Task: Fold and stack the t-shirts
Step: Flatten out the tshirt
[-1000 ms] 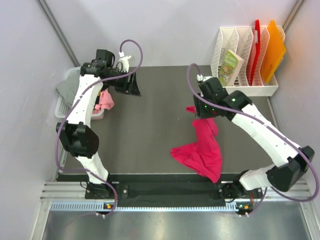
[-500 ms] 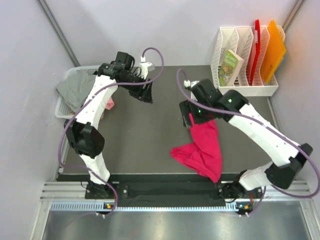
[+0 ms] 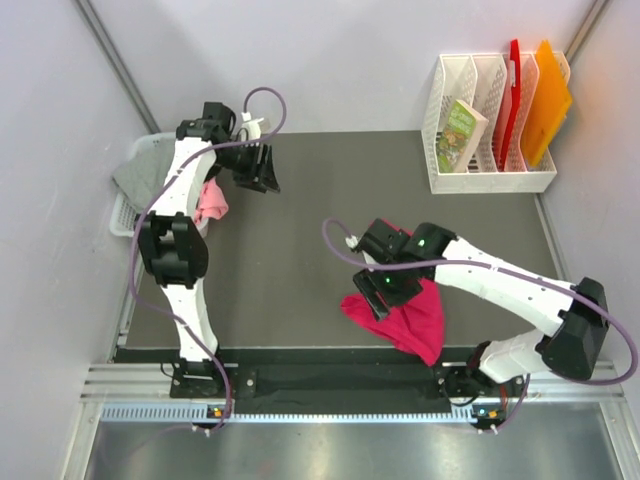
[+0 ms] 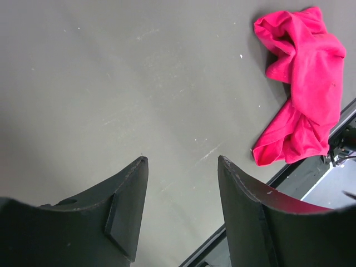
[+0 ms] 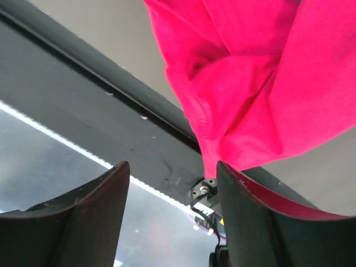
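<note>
The crimson-red t-shirt (image 3: pixel 410 318) lies crumpled near the table's front edge, right of centre. My right gripper (image 3: pixel 378 298) is open low over its left part. In the right wrist view the red cloth (image 5: pixel 261 72) fills the area beyond the open gripper (image 5: pixel 172 164), with one fold against the right finger (image 5: pixel 250 211). My left gripper (image 3: pixel 262 175) is open and empty at the back left. Its wrist view shows bare table between the open gripper (image 4: pixel 181 158) and the red shirt (image 4: pixel 303 83) far off. A grey shirt (image 3: pixel 140 170) and a light pink shirt (image 3: pixel 210 200) lie in the basket.
The white mesh basket (image 3: pixel 122 218) stands at the table's left edge. A white file rack (image 3: pixel 490 182) at the back right holds a book (image 3: pixel 460 135), a red folder (image 3: pixel 513 90) and an orange folder (image 3: pixel 548 100). The black front rail (image 3: pixel 330 378) runs just below the red shirt.
My right gripper moved forward and left, from above the red shirt's top to open low over it; the shirt stayed as it lay. My left gripper swung right, then back towards the basket.
</note>
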